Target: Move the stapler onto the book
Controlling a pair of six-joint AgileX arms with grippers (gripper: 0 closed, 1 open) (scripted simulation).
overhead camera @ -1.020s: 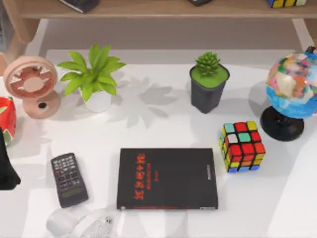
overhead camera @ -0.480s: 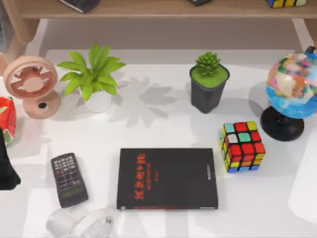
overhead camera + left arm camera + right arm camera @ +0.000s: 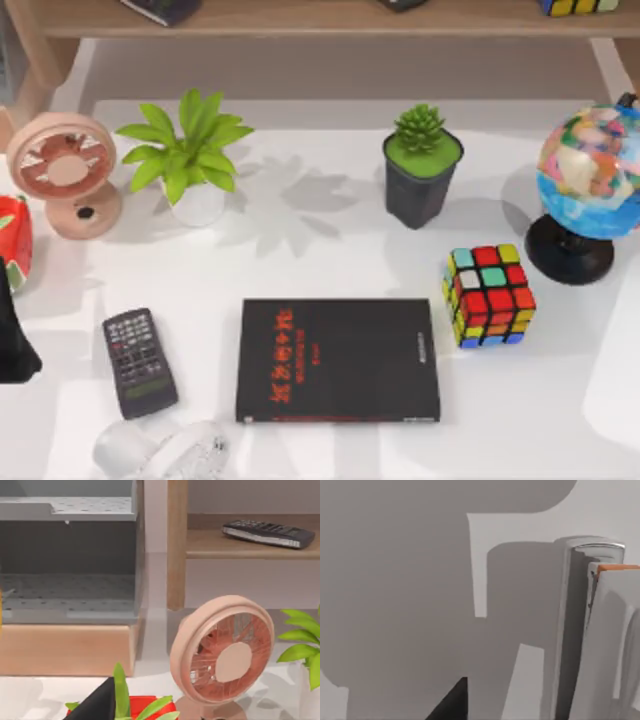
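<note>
The stapler (image 3: 606, 645), white-grey with an orange strip at one end, stands close in the right wrist view on the white table, among broad shadows. A dark tip of my right gripper (image 3: 451, 701) pokes in beside it, apart from it. The book (image 3: 338, 360), flat and black with red characters, lies at the table's front middle with nothing on it. My left arm (image 3: 12, 340) sits parked at the table's left edge, and a dark part of my left gripper (image 3: 99, 705) is seen low in the left wrist view.
A black remote (image 3: 140, 362) lies left of the book and a colour cube (image 3: 488, 295) to its right. Behind stand a pink fan (image 3: 65, 170), a leafy plant (image 3: 188, 150), a potted succulent (image 3: 422, 165) and a globe (image 3: 592, 190). A white rounded object (image 3: 160, 450) sits front left.
The shadow on the table's front right has spread a little toward the right. The book, the remote and the other things have not moved.
</note>
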